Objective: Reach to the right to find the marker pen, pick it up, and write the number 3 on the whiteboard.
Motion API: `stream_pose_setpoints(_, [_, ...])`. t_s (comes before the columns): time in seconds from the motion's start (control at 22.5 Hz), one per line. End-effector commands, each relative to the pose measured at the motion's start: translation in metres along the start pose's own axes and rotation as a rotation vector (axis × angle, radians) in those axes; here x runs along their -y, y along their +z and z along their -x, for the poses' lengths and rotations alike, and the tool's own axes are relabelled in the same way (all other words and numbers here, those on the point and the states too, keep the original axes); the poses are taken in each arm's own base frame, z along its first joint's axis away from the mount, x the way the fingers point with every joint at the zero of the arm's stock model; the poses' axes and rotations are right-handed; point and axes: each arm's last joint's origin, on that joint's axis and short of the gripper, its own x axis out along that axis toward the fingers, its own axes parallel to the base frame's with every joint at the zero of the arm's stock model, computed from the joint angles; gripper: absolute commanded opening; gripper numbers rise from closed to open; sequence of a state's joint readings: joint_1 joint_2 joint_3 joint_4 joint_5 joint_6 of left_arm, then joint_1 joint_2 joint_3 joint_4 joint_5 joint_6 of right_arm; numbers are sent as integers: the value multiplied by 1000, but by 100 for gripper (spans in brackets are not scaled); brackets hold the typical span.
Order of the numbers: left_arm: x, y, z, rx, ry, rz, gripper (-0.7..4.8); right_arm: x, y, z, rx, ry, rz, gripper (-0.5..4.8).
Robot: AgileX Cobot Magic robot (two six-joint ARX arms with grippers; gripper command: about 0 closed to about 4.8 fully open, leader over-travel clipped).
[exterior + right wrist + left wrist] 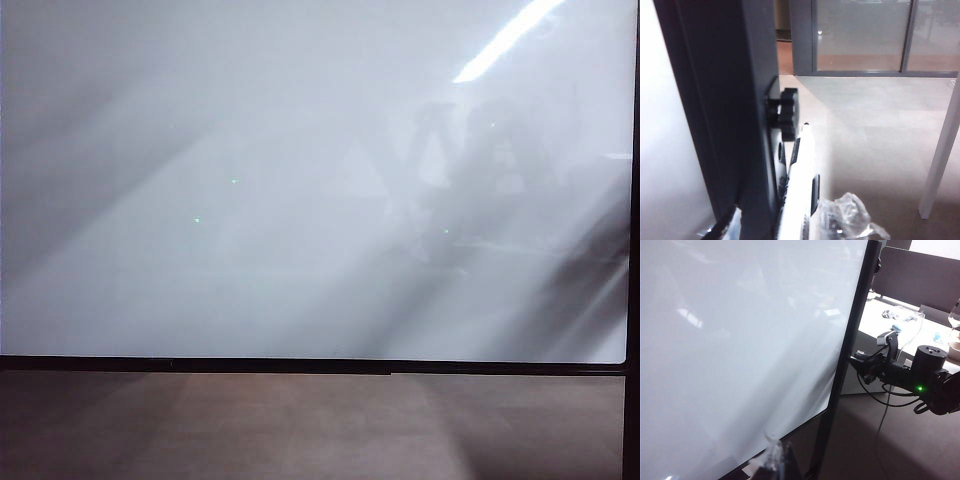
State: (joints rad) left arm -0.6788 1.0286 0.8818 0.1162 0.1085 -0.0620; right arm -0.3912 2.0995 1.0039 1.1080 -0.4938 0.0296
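whiteboard (300, 180): glossy white, matt black frame | marker pen (799, 185): smooth white plastic

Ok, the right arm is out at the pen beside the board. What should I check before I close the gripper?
1. Marker pen sits between the right gripper fingers: ok. In the right wrist view it lies in the gap.
2. Right gripper open: ok. The fingers stand apart and the pen is not gripped.
3. Clearance around the pen: not ok. The board's dark frame and a black knob are close beside it.
4. Whiteboard blank: ok. The exterior view shows no ink.
5. Left gripper clear of the board: cannot tell. Only its tip shows, near the board's lower edge.
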Motion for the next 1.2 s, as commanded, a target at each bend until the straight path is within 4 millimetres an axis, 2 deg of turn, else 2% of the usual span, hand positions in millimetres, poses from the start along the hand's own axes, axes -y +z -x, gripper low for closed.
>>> stream_pose_setpoints(0.04, [0,3,1,18,0,0,-5,0,4,-1,17,-1,5,207])
stream_pose_setpoints(0.22, [0,3,1,18,0,0,-5,0,3,-1,16,0,5,201])
stream_pose_setpoints(0.31, [0,3,1,18,0,0,-5,0,4,-1,16,0,5,165])
stream_pose_setpoints(1.2, [0,3,1,19,-1,0,-5,-3,3,-3,8,-19,10,171])
